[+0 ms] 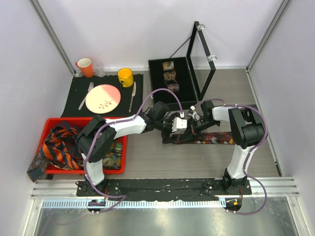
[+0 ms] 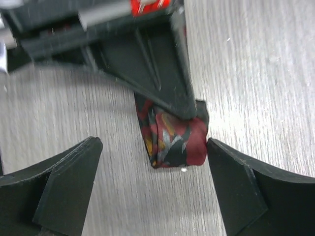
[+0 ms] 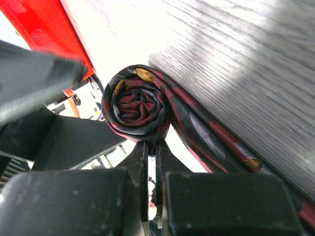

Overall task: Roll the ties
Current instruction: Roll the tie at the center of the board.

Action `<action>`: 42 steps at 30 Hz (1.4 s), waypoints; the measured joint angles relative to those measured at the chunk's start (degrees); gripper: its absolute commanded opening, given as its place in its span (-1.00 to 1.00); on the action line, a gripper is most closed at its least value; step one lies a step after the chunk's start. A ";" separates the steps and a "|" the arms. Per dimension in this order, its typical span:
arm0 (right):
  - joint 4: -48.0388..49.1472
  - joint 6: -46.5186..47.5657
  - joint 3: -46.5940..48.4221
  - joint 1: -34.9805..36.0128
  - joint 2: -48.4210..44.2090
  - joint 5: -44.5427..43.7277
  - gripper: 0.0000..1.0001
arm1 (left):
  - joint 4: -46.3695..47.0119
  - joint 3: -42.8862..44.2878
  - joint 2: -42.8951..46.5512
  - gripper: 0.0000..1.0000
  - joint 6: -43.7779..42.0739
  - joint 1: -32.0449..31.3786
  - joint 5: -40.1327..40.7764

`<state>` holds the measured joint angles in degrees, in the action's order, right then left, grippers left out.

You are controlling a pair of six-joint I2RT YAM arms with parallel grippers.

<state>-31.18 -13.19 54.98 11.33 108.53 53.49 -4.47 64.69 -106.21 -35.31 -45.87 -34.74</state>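
Your left gripper (image 2: 153, 152) stands wide open, with 1 finger on each side of the dark red tie's coil (image 2: 174, 140). Your right gripper (image 3: 151, 147) is closed, its tips pressed against that coil. The tie's unrolled tail (image 1: 211, 139) lies flat on the table (image 1: 162, 162).

Bare worktop (image 1: 162, 162) lay open between the dark red tie (image 1: 211, 139) and the arm bases. Room was tight at the tie's rolled end (image 2: 174, 142): the left hand (image 2: 153, 147) stood spread astride it and the right hand (image 3: 151, 147) pinched shut on it. A red bin (image 1: 61, 120) walled the left side, and an open black case (image 1: 186, 78) blocked the rear.
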 measured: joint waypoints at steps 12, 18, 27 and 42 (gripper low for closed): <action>-0.59 -0.04 0.55 -0.11 0.66 0.44 -0.99 | -5.92 2.91 -4.48 0.15 -2.82 -2.19 -1.57; -0.39 -0.11 0.87 -0.11 0.72 0.52 -0.78 | -4.00 2.89 -5.40 -0.67 -0.79 -2.32 0.68; -1.90 -0.44 1.88 -2.40 -3.15 -2.71 -0.22 | 1.86 -2.86 -2.14 -0.92 3.87 -2.34 2.64; 2.69 -1.92 -0.04 -2.38 -1.86 -8.90 -0.58 | 0.24 -4.31 0.35 -0.87 8.11 -2.38 5.66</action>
<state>-28.49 -15.11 54.94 8.95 106.67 44.60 -4.23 60.38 -105.86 -27.20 -48.25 -29.08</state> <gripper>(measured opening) 0.216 0.305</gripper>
